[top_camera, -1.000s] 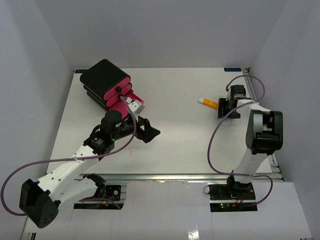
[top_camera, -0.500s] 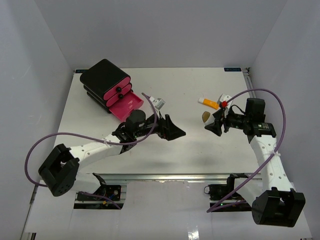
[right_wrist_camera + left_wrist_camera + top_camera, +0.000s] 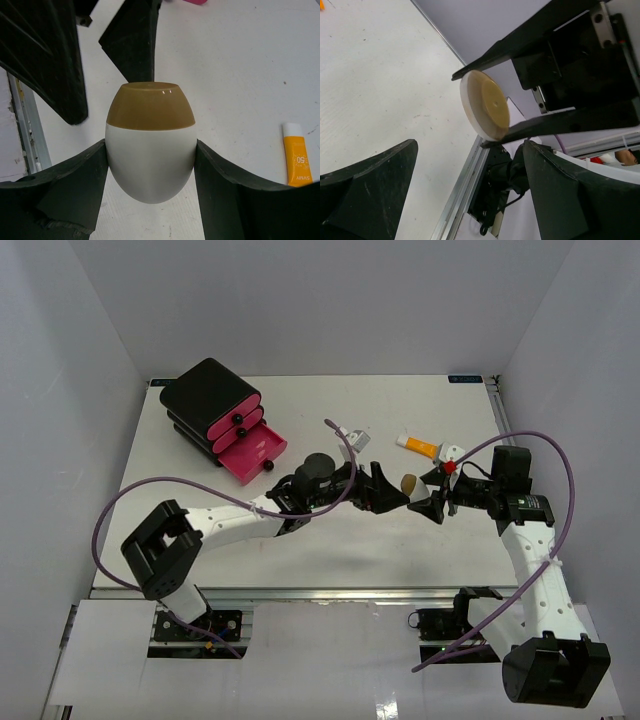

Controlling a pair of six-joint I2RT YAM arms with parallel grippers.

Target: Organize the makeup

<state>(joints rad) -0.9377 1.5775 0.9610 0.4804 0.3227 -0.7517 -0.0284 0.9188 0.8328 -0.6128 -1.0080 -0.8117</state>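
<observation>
Two right fingers (image 3: 235, 200) clamp the puff (image 3: 150, 160); one partly hides the tube (image 3: 298, 160).

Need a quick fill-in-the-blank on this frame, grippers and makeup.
1. The white puff is clamped in the ___ gripper.
2. The left gripper is ___, holding nothing.
3. The tube lying on the table is ___ with a white cap.
Missing words: right; open; orange.

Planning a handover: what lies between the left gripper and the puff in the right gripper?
Nothing. In the left wrist view, the stretch from the left gripper to the puff is bare air.
</observation>
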